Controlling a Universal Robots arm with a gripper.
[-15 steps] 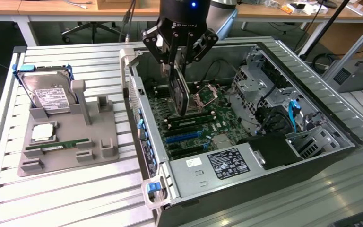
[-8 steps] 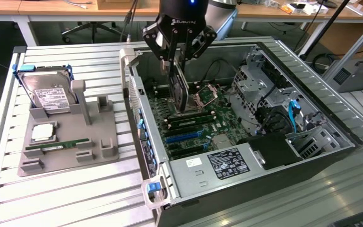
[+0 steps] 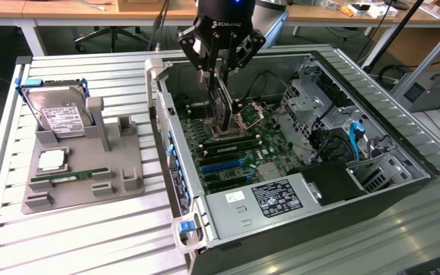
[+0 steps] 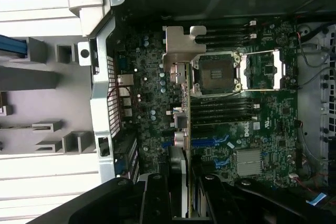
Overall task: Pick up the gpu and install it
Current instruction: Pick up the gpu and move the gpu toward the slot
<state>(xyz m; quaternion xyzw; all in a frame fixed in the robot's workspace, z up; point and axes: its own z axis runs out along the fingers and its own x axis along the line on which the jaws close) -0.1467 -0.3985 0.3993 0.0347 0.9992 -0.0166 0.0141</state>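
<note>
The gpu hangs on edge inside the open computer case, its lower end close above the green motherboard. My gripper is shut on its upper edge. In the wrist view the gpu shows edge-on, with its silvery bracket at the far end, beside the CPU socket. The black fingers clamp it on both sides, the gripper centred on the card. I cannot tell whether the card touches a slot.
A grey fixture tray lies on the exterior view's left, holding a silver hard drive, a green memory stick and a small square chip. Drive cages, cables and the power supply crowd the case.
</note>
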